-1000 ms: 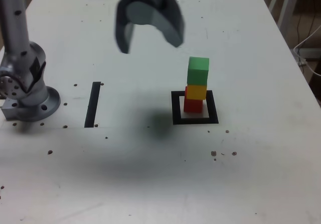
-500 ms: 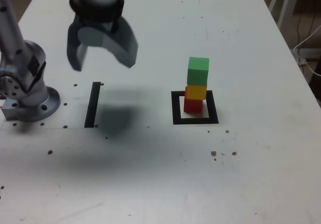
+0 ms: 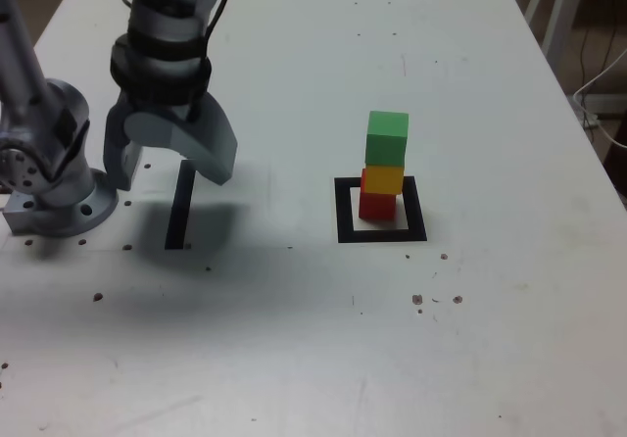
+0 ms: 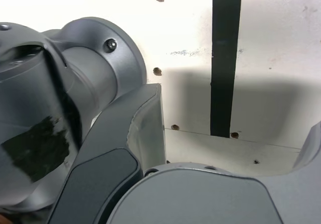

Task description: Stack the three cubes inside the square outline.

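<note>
Three cubes stand in one column inside the square outline [image 3: 381, 236] on the exterior view's right: the red cube [image 3: 377, 205] at the bottom, the yellow cube [image 3: 383, 178] on it, the green cube [image 3: 387, 138] on top. Far off on the exterior view's left, my gripper [image 3: 168, 169] hangs open and empty just above the narrow black strip [image 3: 179, 205]. In the wrist view the strip [image 4: 225, 58] runs between my two spread fingers [image 4: 145, 128], and no cube shows there.
The arm's grey base [image 3: 54, 177] stands at the exterior view's left edge, close beside my gripper. Small screw holes [image 3: 436, 300] dot the white table [image 3: 313, 359]. White chair legs [image 3: 558, 6] stand past the table's far right corner.
My gripper has swung from above the table's middle back to the exterior view's left and come down over the black strip. The cube column has not moved.
</note>
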Controlling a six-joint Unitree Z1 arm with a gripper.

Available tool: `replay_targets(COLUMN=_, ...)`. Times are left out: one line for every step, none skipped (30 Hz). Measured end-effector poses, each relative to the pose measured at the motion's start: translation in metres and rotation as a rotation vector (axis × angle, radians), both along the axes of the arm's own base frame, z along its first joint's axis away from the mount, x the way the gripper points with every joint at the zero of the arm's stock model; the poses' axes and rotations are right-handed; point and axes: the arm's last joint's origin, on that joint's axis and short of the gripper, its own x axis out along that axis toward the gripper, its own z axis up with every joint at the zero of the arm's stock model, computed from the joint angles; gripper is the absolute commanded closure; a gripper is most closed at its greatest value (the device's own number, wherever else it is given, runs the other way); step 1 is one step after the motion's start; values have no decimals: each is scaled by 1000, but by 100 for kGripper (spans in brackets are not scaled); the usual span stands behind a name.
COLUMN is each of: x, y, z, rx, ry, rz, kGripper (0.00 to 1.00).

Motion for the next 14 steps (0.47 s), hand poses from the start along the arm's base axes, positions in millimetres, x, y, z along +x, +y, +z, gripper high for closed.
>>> replay_targets(x=0, y=0, z=0, rx=-1, ry=-1, rz=0, kGripper=0)
replay_targets(x=0, y=0, z=-1, rx=-2, ry=-1, rz=1, kGripper=0)
replay_targets(x=0, y=0, z=-1, rx=-4, ry=-2, rz=1, kGripper=0)
replay_targets(x=0, y=0, z=-1, rx=-4, ry=-2, rz=2, kGripper=0)
replay_targets(x=0, y=0, z=-2, rx=-5, ry=-2, rz=2, kGripper=0)
replay_targets(x=0, y=0, z=-2, rx=-5, ry=-2, rz=2, kGripper=0)
replay_targets(x=0, y=0, z=-2, rx=-5, ry=-2, rz=2, kGripper=0)
replay_targets(x=-1, y=0, z=-2, rx=-5, ry=-2, rz=2, kGripper=0)
replay_targets(x=-1, y=0, z=-2, rx=-5, ry=-1, rz=2, kGripper=0)
replay_targets(x=-1, y=0, z=-2, rx=-5, ry=-1, rz=2, kGripper=0)
replay_targets(x=-1, y=0, z=-2, rx=-5, ry=-1, rz=2, kGripper=0)
replay_targets(x=-1, y=0, z=-2, rx=-5, ry=-1, rz=2, kGripper=0)
replay_targets(x=-1, y=0, z=-2, rx=-5, ry=0, rz=2, kGripper=0)
replay_targets(x=-1, y=0, z=-2, rx=-5, ry=0, rz=2, kGripper=0)
